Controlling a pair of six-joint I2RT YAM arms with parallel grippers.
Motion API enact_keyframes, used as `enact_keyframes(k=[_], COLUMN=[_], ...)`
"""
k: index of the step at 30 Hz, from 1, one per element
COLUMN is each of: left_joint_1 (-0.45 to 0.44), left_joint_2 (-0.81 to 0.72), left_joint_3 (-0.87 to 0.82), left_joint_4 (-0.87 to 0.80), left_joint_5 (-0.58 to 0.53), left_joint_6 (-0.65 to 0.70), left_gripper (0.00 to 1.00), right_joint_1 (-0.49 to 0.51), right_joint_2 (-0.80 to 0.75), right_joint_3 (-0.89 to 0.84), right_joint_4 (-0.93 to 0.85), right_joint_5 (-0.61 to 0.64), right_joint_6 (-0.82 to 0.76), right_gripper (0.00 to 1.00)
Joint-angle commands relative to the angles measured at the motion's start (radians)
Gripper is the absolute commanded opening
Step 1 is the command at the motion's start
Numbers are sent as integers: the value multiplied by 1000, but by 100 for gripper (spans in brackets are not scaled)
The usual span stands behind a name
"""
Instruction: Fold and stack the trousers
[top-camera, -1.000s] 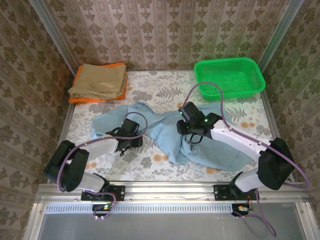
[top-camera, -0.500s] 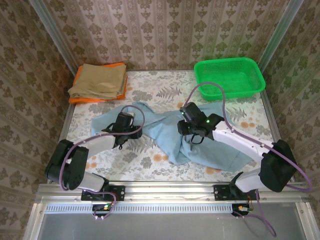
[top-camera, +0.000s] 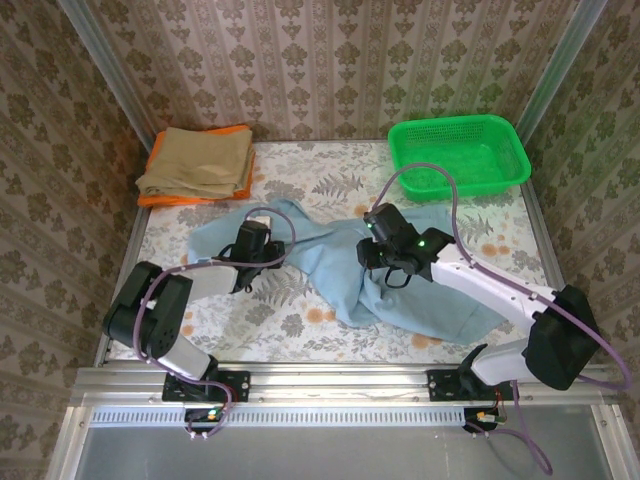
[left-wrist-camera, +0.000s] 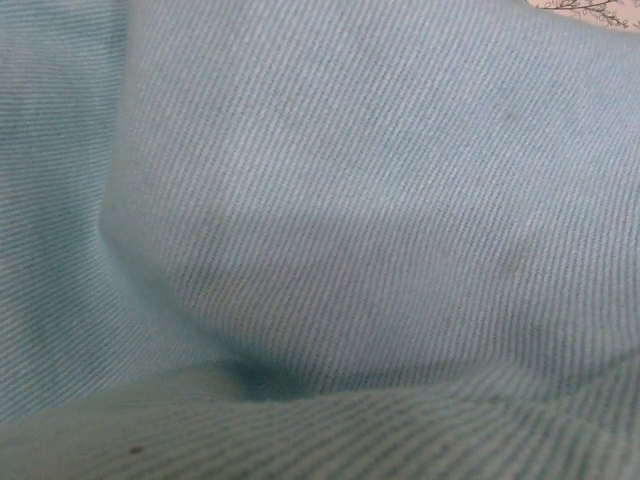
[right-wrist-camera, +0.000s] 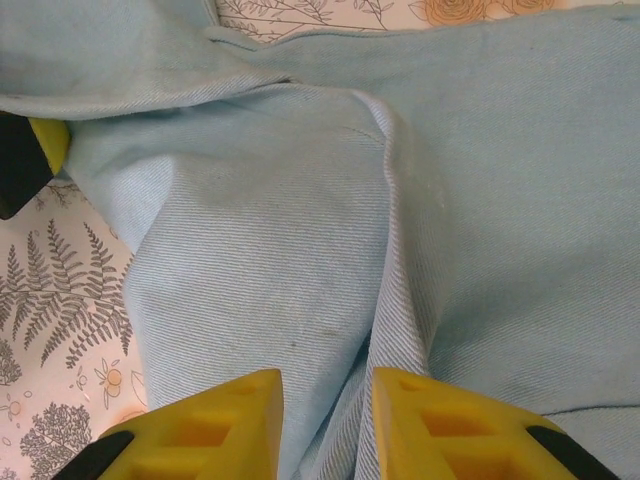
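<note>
The light sky-blue trousers (top-camera: 330, 275) lie crumpled and spread across the middle of the table. My left gripper (top-camera: 265, 248) rests low on their left part. Its wrist view has blue weave (left-wrist-camera: 320, 200) pressed close to the lens, and its fingers are hidden there. One yellow fingertip (right-wrist-camera: 40, 145) of the left gripper touches the cloth's edge in the right wrist view. My right gripper (right-wrist-camera: 325, 385) sits over the trousers' middle (top-camera: 383, 262), its yellow fingers part open above a raised fold of the fabric (right-wrist-camera: 390, 250).
A folded tan pair (top-camera: 195, 160) lies on an orange cloth (top-camera: 160, 198) at the back left. A green basket (top-camera: 400, 135) stands at the back right. Flowered table top (top-camera: 290, 320) shows in front of the trousers, and patterned walls close in three sides.
My left gripper has moved a little toward the back, over the trousers' left part. My right gripper has barely moved.
</note>
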Motion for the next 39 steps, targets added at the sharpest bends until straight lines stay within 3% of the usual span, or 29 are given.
enact_keyframes(k=[1,3,6,10,18,23,26,31,34,36,39], left_joint_1=[-9,-18,-33,-53,-90,-49,25,136,132,136,169], left_joint_2=[-46,-82,-133,-202,-386,-416,-397,-373,-396,-444,-471], left_joint_3=[-42,-60,-63,-4,161,464,622,766,714,635,536], left_joint_4=[-8,-30,-69,-184,-499,-876,-1033,-1247,-1293,-1265,-1227], left_joint_5=[-47,-53,-68,-78,-63,17,130,501,635,613,678], left_joint_6=[-14,-19,-12,10,61,141,150,225,230,190,170], left_gripper=[40,37,13,0,0,0,0,0,0,0,0], right_joint_1=[-5,-5,-5,-5,-7,-12,-15,-15,-15,-8,22], right_joint_2=[-34,-39,-37,-40,-77,-90,-88,-107,-116,-108,-80], right_joint_3=[-20,-22,-21,-20,-51,-67,-69,-63,-66,-62,-47], right_joint_4=[-10,-6,-3,-2,-14,-19,-18,-19,-19,-40,-30], right_joint_5=[14,14,13,11,23,23,22,-7,-30,-54,-68], right_joint_6=[16,17,16,19,26,26,25,24,15,18,23], right_gripper=[31,31,31,31,30,31,31,32,33,35,36])
